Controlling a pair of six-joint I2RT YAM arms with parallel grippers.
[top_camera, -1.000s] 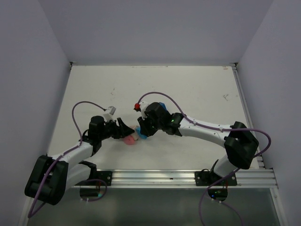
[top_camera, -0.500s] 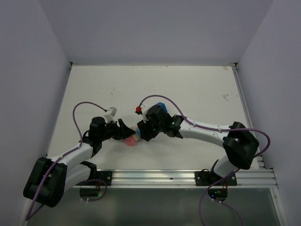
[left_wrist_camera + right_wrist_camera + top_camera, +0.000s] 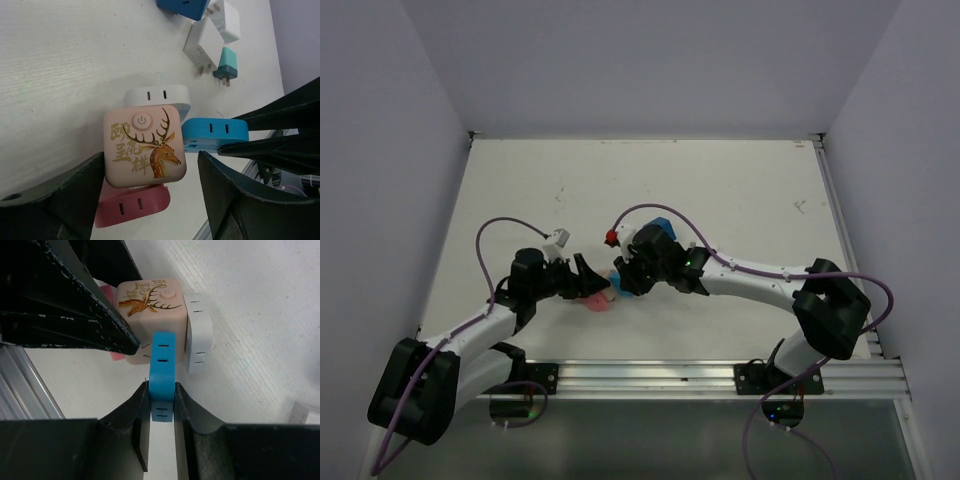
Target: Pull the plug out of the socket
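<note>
grippers meet at the socket cube point(image 3: 598, 299) in the overhead view, left gripper point(image 3: 592, 285) on one side of it, right gripper point(image 3: 623, 277) on the other.

left wrist view: the deer-printed cube carries a white plug point(image 3: 156, 95) on its far side and a pink plug point(image 3: 132, 205) on its near side; the blue plug is off the cube, at its right. the left jaws stand spread either side of the cube, with a gap showing towards the blue plug. loose chargers point(image 3: 205, 47) lie beyond the cube.

right wrist view: the right fingers point(image 3: 139, 415) are clamped on the blue plug, which is out of the cube.
</note>
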